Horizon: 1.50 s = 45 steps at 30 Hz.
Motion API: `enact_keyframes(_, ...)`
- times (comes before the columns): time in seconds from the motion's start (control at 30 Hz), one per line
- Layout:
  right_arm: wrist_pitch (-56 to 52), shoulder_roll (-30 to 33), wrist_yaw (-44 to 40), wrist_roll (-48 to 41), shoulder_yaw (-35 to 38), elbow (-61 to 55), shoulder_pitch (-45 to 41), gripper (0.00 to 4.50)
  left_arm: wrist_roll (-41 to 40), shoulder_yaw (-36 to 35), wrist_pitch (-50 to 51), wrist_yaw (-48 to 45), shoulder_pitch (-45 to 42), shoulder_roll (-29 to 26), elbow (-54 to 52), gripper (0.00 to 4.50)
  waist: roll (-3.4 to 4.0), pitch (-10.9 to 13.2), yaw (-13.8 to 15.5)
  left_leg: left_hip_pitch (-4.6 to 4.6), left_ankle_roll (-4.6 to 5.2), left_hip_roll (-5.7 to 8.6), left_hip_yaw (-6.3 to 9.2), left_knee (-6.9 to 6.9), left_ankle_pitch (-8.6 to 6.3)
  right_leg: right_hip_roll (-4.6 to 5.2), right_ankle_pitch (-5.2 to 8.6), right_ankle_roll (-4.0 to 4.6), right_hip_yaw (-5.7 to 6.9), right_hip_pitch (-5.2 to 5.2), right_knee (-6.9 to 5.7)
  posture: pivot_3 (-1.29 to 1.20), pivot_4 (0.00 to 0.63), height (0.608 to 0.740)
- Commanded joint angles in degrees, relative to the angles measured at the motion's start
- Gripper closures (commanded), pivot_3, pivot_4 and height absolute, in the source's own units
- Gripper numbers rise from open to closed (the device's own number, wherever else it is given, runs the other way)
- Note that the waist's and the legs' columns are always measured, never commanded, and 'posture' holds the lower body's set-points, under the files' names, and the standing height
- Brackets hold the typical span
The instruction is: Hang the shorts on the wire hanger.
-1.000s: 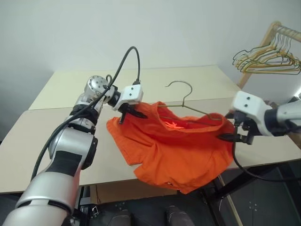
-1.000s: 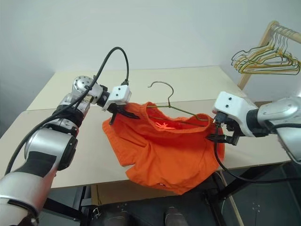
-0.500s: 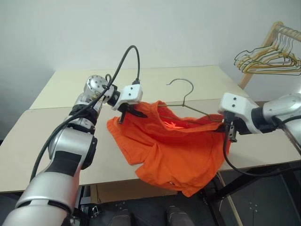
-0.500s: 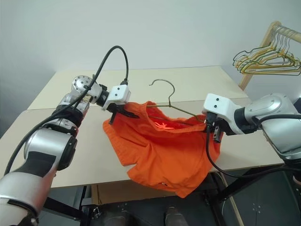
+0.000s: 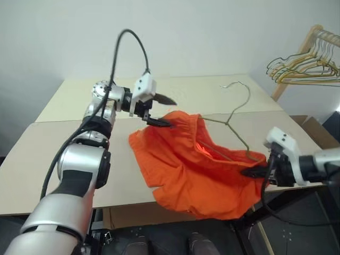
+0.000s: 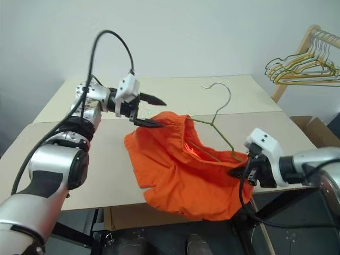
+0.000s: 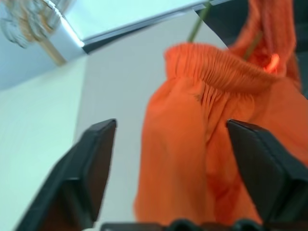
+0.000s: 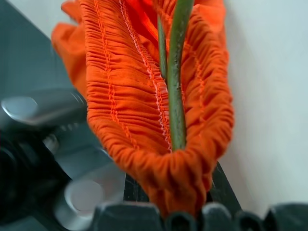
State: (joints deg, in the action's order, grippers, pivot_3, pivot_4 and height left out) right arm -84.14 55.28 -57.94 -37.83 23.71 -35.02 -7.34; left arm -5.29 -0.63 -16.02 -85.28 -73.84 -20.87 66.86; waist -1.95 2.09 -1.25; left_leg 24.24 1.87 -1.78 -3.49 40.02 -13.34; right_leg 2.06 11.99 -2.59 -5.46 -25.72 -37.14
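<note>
A bare test room, lab-like: plain white wall (image 5: 212, 32) and two pale tables (image 5: 64, 154) pushed edge to edge. Beyond the tables' far right corner stands a wooden rack (image 5: 305, 48) of bunched hangers (image 5: 303, 69), with a cardboard box (image 5: 319, 127) beneath

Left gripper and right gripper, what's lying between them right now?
The shorts stretch from under the open left gripper to the right gripper, with the wire hanger threaded through their waistband, in the eye views.
</note>
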Motion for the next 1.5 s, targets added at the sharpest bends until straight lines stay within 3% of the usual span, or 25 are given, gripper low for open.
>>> enact_keyframes(0.03, -8.0, -5.3, 5.2, -3.0, 12.9, -4.3, 3.9, 4.5, -4.2, -4.4, 3.8, 6.4, -1.6, 0.0, -4.0, 0.04, 0.02, 0.0, 0.0, -0.09, 0.0, -0.02, 0.02, 0.06, 0.0, -0.03, 0.07, -0.13, 0.02, 0.13, 0.0, -0.06, 0.0, 0.74)
enact_keyframes(0.13, -8.4, -9.1, 12.9, -5.9, 20.9, -4.5, 9.1, 4.5, -9.1, -7.1, 11.8, 7.6, 0.8, 1.1, -11.0, 0.04, 0.02, 0.0, -0.1, -0.53, -0.01, -0.02, 0.01, 0.02, -0.01, -0.01, 0.13, -0.24, 0.01, 0.61, 0.06, -0.08, 0.0, 0.74)
enact_keyframes(0.27, -8.4, -11.5, 25.1, -10.9, 28.5, -3.4, 10.9, 4.5, -15.5, -8.3, 24.3, 12.4, 8.8, 3.3, -29.1, 0.04, 0.14, -0.1, -1.1, -0.81, -0.02, 0.04, -0.05, -0.17, -0.01, 0.12, 0.16, -0.28, -0.04, 0.8, 0.15, -0.11, 0.0, 0.74)
enact_keyframes(0.5, -8.4, -7.9, 49.8, -20.9, 34.8, 8.4, 7.5, 4.5, -27.5, -8.6, 44.7, 24.2, 22.3, 5.9, -60.2, 0.04, 0.26, -0.2, -3.5, -1.05, -0.03, 0.02, 0.01, -0.34, -0.04, 0.11, 0.28, -0.24, -0.1, 1.0, 0.16, -0.12, 0.0, 0.74)
enact_keyframes(0.7, -8.4, 1.0, 69.1, -30.2, 34.7, 25.2, -0.3, 4.5, -33.7, -9.7, 51.9, 31.0, 24.1, 5.9, -68.0, 0.04, 0.6, -0.4, -4.6, -1.49, 0.06, 0.12, -0.01, -0.39, -0.1, 0.16, 0.43, -0.22, -0.15, 1.61, 0.44, -0.11, 0.0, 0.74)
enact_keyframes(0.87, -8.4, 4.7, 87.3, -33.3, 35.5, 46.2, -17.9, 4.5, -35.2, -9.3, 52.3, 32.8, 24.2, 5.0, -68.6, 0.04, 0.75, -0.4, -5.8, -2.03, 0.07, 0.16, -0.01, -0.73, -0.1, 0.12, 0.56, 0.0, -0.22, 2.29, 1.02, -0.11, 0.0, 0.74)
enact_keyframes(1.0, -8.4, 6.4, 97.5, -30.8, 36.2, 57.0, -30.9, 4.5, -35.8, -8.7, 52.1, 33.7, 25.0, 4.7, -69.3, 0.04, 0.94, -0.5, -6.3, -2.25, 0.07, 0.45, 0.01, -1.25, -0.1, 0.2, 0.64, -0.11, -0.58, 2.57, 1.38, -0.11, 0.0, 0.74)
enact_keyframes(1.17, -8.2, 5.1, 107.6, -23.7, 41.1, 64.6, -41.1, 4.5, -36.1, -8.2, 51.6, 34.2, 25.4, 4.3, -69.6, 0.04, 0.98, -0.5, -6.8, -2.22, 0.16, 0.73, 0.03, -1.4, -0.15, 0.29, 0.75, -0.29, -0.89, 2.57, 1.44, -0.1, 0.0, 0.74)
enact_keyframes(1.37, -5.9, 1.0, 115.7, -9.4, 49.8, 63.3, -48.2, 4.5, -36.3, -7.7, 51.7, 34.4, 25.7, 4.1, -69.9, 0.04, 1.03, -0.6, -7.3, -2.14, 0.17, 1.07, 0.2, -1.33, -0.14, 0.29, 0.83, -0.74, -1.73, 2.61, 1.64, -0.1, 0.0, 0.74)
enact_keyframes(1.5, -6.7, -1.3, 115.3, -1.4, 52.7, 60.8, -49.7, 4.5, -36.6, -7.4, 52.0, 34.1, 25.9, 3.6, -70.1, 0.04, 1.11, -0.6, -7.4, -1.95, 0.23, 1.06, 0.28, -1.33, -0.16, 0.29, 0.7, -0.92, -1.77, 2.66, 2.05, -0.1, 0.0, 0.74)
